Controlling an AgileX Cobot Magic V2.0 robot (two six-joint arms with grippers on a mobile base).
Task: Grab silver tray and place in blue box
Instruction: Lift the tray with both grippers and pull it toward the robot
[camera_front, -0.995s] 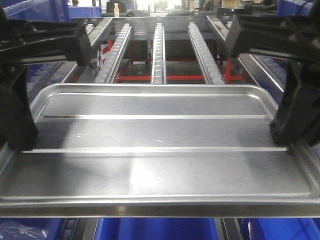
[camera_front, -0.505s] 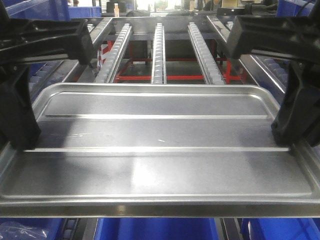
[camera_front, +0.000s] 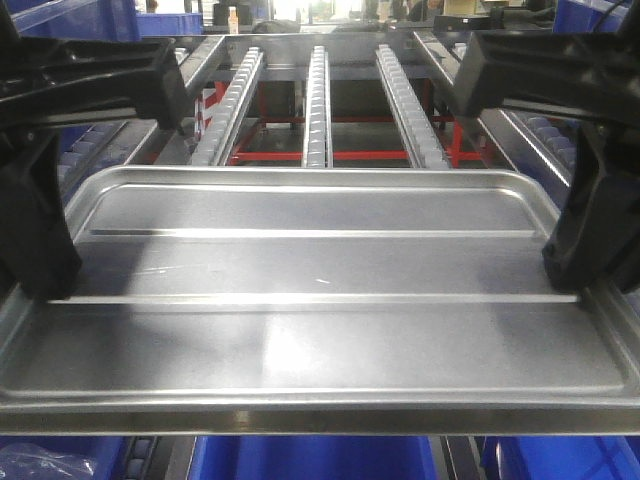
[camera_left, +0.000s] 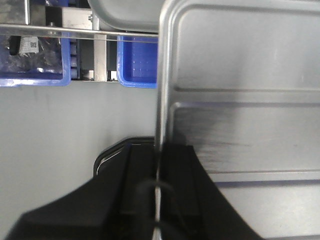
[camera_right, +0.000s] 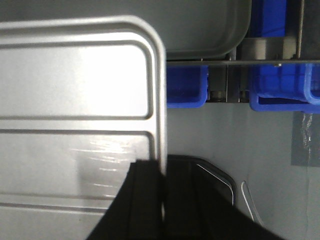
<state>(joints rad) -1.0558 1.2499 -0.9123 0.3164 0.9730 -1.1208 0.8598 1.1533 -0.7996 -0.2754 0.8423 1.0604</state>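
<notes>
The silver tray (camera_front: 320, 265) hangs level in the air and fills the front view, its two long ridges running left to right. My left gripper (camera_front: 45, 285) is shut on the tray's left rim, and the left wrist view shows that rim (camera_left: 161, 100) pinched between the black fingers of the left gripper (camera_left: 159, 150). My right gripper (camera_front: 570, 270) is shut on the right rim, which also appears clamped (camera_right: 159, 100) by the right gripper (camera_right: 162, 167). The blue box (camera_front: 315, 458) shows only as a strip under the tray's near edge.
Roller conveyor rails (camera_front: 316, 100) on a red frame run away behind the tray. Below, a rack holds small blue bins (camera_left: 137, 65) (camera_right: 280, 85) and another silver tray (camera_right: 210, 30). Grey floor (camera_left: 60, 135) lies under both wrists.
Hardly anything differs. The tray and both grippers hold nearly the same place, with only a very slight drift.
</notes>
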